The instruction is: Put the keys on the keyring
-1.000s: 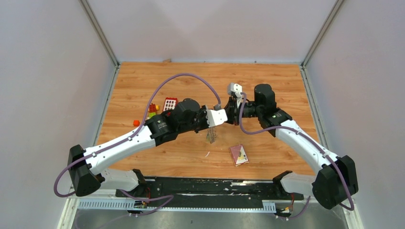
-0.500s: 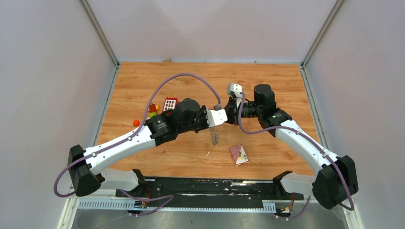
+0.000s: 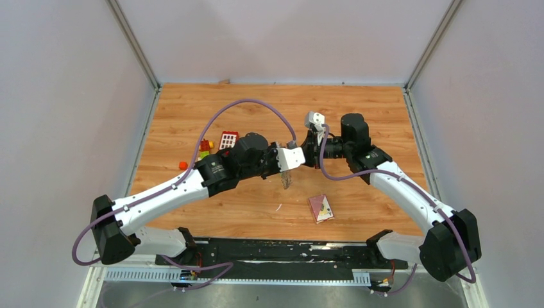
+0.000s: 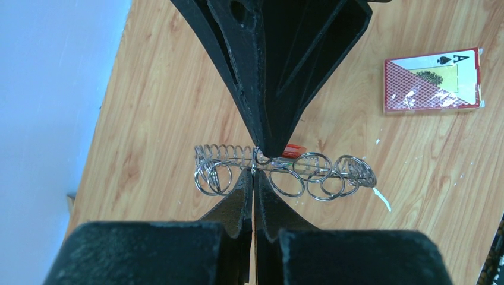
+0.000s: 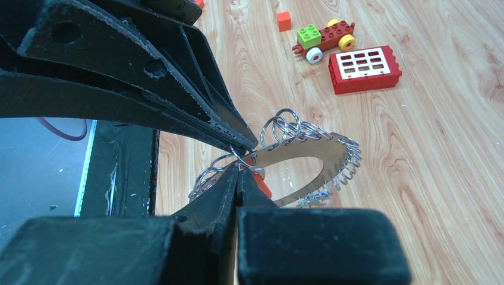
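The keyring [image 5: 324,155] [image 3: 285,181], a flat grey disc with an open centre and a rim of wire coils and small split rings, hangs in the air between both arms. My left gripper [image 4: 254,173] is shut on its rim from below in the left wrist view. My right gripper [image 5: 239,169] is shut on a thin wire loop at the same spot. The red tag [image 5: 262,186] of one of the keys lies against my right finger. Blue and green tags [image 5: 313,196] peep out under the disc. The two pairs of fingertips almost touch.
A maroon card pack [image 4: 432,80] lies on the wooden table to the right of the keyring. At the left stand a red block with white squares [image 5: 364,68], a small toy car [image 5: 324,38] and an orange cube [image 5: 284,21].
The hanging keyring has swung slightly under the grippers. Both arms have stayed in place with their jaws shut.
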{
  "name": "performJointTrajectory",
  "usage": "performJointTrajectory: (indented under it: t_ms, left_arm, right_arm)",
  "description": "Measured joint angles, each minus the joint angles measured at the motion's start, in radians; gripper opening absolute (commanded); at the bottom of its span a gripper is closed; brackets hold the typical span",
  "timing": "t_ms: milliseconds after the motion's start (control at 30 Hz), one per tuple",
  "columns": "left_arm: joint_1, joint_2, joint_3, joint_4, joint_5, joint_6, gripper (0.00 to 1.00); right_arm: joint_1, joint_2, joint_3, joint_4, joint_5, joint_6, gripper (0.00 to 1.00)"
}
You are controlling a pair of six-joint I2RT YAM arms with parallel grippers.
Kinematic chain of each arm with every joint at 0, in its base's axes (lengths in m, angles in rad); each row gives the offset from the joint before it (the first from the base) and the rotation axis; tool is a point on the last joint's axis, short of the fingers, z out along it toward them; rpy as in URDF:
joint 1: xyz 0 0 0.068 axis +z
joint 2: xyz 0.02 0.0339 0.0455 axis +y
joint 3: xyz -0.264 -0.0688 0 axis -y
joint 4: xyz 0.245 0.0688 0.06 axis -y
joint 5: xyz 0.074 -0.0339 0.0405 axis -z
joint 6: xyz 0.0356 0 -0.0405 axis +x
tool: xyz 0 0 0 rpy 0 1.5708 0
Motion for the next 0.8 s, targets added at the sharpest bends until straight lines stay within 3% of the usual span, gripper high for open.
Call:
performJointTrajectory:
  t_ms: [800]
  left_arm:
    - [0.001, -0.023, -0.033, 0.018, 0.021, 0.037, 0.00]
  right_arm:
    - [-0.011, 0.015, 0.000, 0.000, -0.009, 0.036, 0.00]
